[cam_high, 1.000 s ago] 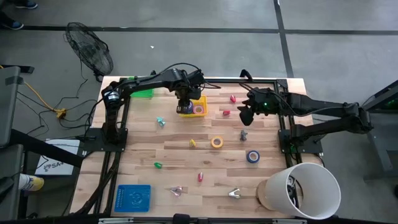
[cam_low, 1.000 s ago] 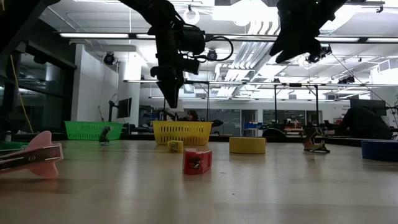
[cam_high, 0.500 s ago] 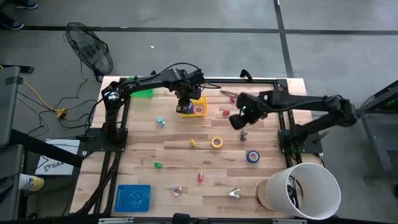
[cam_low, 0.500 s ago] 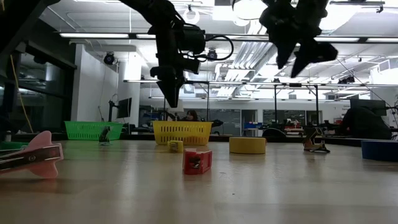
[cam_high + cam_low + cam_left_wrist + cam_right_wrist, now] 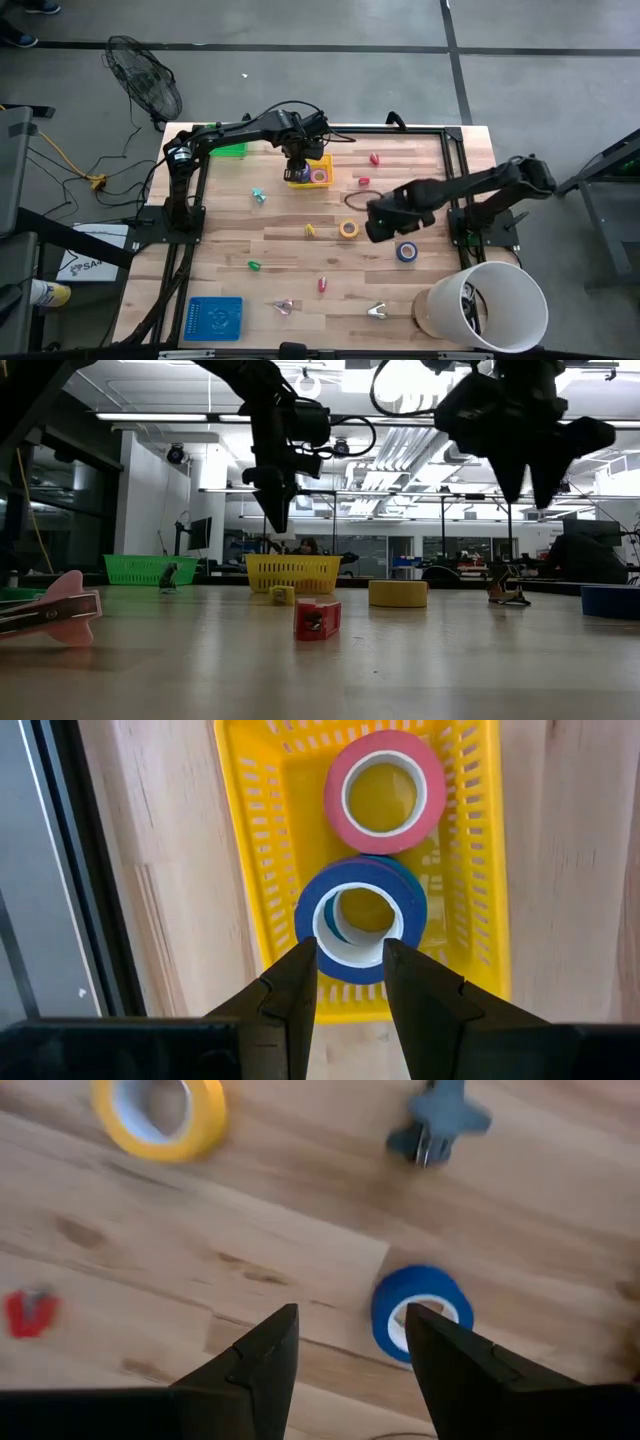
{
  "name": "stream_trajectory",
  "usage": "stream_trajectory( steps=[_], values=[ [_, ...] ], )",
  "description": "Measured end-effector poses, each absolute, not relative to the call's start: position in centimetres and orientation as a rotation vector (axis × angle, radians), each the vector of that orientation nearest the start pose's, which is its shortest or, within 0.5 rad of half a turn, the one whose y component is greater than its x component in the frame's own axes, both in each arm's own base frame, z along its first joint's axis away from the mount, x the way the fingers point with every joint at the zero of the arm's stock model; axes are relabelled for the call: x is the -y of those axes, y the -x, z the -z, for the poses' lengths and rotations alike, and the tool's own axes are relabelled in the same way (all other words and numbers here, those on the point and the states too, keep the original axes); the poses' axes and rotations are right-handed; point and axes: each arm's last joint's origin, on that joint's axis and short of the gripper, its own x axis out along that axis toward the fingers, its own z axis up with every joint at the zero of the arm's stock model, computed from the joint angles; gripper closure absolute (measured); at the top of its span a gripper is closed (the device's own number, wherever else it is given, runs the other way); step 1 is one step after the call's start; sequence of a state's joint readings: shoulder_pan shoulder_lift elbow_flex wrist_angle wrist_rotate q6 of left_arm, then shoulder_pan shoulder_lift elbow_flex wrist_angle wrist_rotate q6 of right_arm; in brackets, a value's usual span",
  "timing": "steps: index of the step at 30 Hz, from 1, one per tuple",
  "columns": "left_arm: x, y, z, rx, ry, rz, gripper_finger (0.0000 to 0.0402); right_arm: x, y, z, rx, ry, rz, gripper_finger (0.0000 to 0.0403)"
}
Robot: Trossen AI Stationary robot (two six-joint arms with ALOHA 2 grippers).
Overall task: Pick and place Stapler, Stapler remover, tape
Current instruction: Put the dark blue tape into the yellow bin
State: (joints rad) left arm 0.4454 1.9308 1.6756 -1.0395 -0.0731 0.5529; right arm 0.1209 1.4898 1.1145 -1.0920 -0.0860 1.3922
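Observation:
My left gripper [image 5: 350,982] hangs open above the yellow basket [image 5: 305,181], clear of it in the low view [image 5: 274,510]. In the basket a blue tape roll [image 5: 360,920] lies on another roll, next to a pink tape roll [image 5: 385,790]. My right gripper [image 5: 385,220] points down, open, above the table between a yellow tape roll [image 5: 348,229] and a blue tape roll [image 5: 406,251]. The right wrist view shows that blue roll [image 5: 420,1312] lying flat and a grey stapler remover [image 5: 437,1125] beyond it. I cannot make out the stapler.
A green basket [image 5: 230,150] stands at the far left, a blue tray [image 5: 214,318] at the near left and a white bucket [image 5: 490,305] at the near right. Small red, green and yellow pieces and three more stapler removers [image 5: 284,307] [image 5: 377,312] lie scattered on the wood.
My right gripper has swung from the far right of the table toward its middle and near edge. It came down, rolled about its wrist and tipped to point down over the spot between the yellow and blue rolls. My left gripper kept still.

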Motion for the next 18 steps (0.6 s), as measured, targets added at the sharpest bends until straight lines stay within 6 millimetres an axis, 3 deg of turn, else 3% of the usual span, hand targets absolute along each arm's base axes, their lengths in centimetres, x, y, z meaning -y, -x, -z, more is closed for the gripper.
stream_trajectory(
  steps=[9, 18],
  values=[
    [-17.1, -35.3, -25.4, -1.347, -0.224, -0.076, 0.0289, -5.1, -26.6, -21.4, -1.385, -1.106, 0.899, 0.0227],
    [-17.1, -35.5, -25.4, -1.328, -0.213, -0.074, 0.0289, -6.1, -24.1, -18.4, -1.347, -1.207, 0.949, 0.0227]
  ],
)
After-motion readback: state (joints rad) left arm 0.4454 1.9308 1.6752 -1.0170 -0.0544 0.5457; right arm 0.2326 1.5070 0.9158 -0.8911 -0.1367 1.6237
